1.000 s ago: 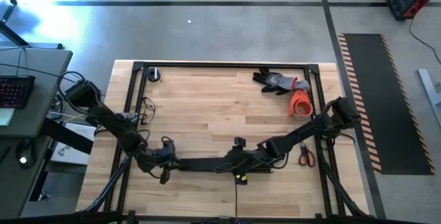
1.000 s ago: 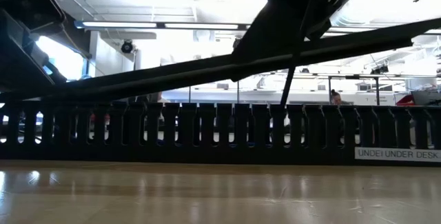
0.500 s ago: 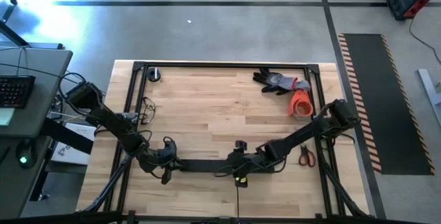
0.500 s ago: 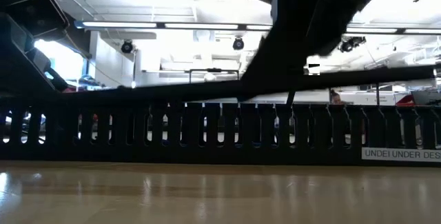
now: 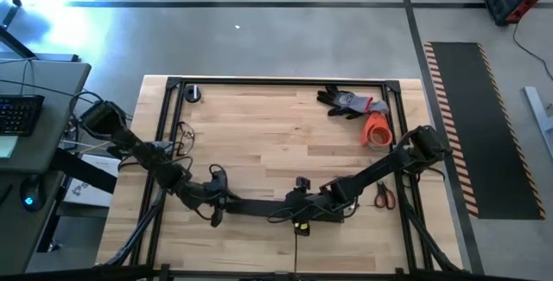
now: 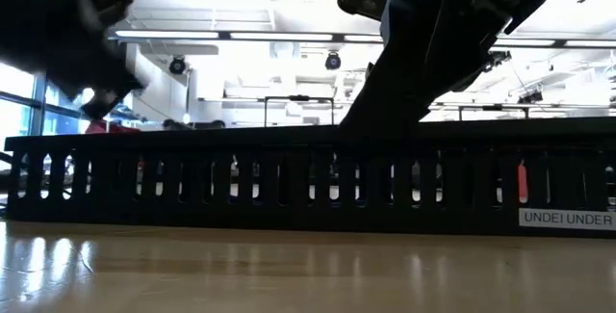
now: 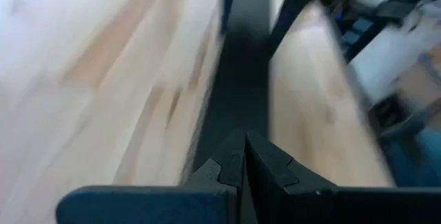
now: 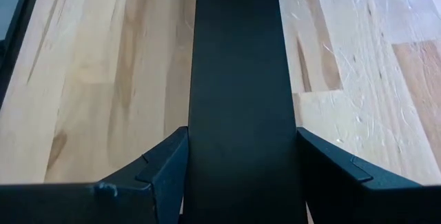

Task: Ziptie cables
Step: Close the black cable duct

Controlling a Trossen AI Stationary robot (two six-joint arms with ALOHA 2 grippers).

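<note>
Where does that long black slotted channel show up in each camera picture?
High view: channel near the table's front edge, between both grippers.
Low view: slotted wall across the whole width.
Left wrist: dark blurred strip running ahead.
Right wrist: flat black cover between the fingers.
Shared landmark: the wooden table.

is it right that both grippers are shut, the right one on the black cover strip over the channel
Yes. The left gripper is shut, with nothing between its fingers, as the left wrist view shows. The right gripper is shut too, its fingers gripping the black cover strip over the channel, as the right wrist view shows.
</note>
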